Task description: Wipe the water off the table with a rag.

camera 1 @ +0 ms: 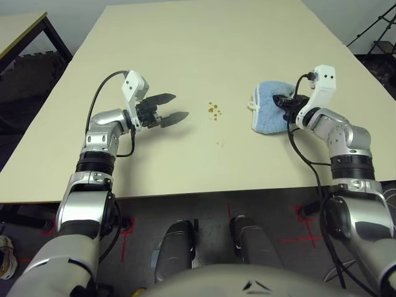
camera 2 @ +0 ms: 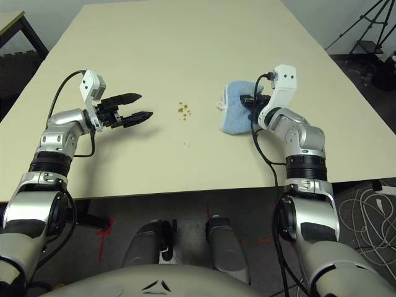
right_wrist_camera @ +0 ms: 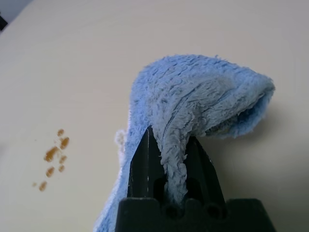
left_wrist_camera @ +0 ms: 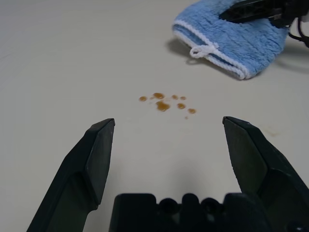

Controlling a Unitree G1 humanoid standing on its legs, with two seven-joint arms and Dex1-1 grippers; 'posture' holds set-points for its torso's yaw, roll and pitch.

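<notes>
Left gripper (camera 1: 169, 109), two black fingers: spread apart, nothing between them, over the near left part of the large pale cream rectangular tabletop (camera 1: 204, 43), pointed toward the spill.

Right gripper (right_wrist_camera: 173, 159), two black fingers: clenched on a fold of the light blue terry rag with white stitched edging (camera 1: 267, 106); fold pinched up between the fingers, remainder of cloth resting on the tabletop at right.

Small amber-brown droplets of water (camera 1: 214, 111): cluster of specks with one larger drop, mid-table, between the two grippers, just left of the rag, apart from it.
</notes>
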